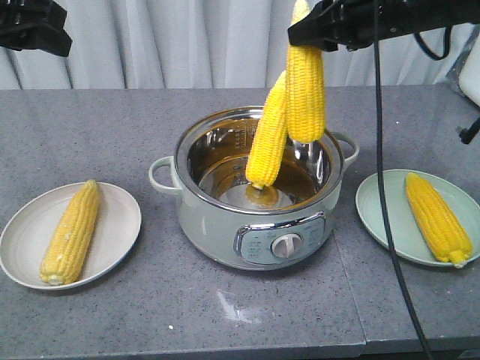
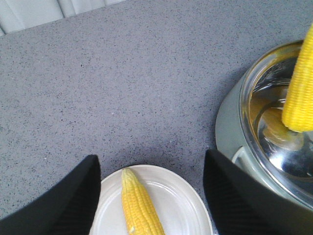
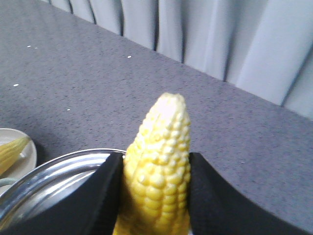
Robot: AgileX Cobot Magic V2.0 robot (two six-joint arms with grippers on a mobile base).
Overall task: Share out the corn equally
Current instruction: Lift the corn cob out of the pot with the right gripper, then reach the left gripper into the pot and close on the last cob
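The right gripper [image 3: 155, 164] clamps the tapered tip of a bright yellow corn cob [image 1: 305, 94] hanging over the pale green, steel-lined pot [image 1: 217, 225], beside another leaning cob [image 1: 268, 139]. That taper could let it slip and drop. The left gripper [image 2: 151, 161] hovers, spread wide.

left gripper [image 2: 151, 159]: black, ribbed pads [image 2: 73, 205] | right arm [image 1: 390, 19]: black, hanging cable [image 1: 382, 187]

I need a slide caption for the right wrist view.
Right gripper holds a corn cob, tip up, above the pot.
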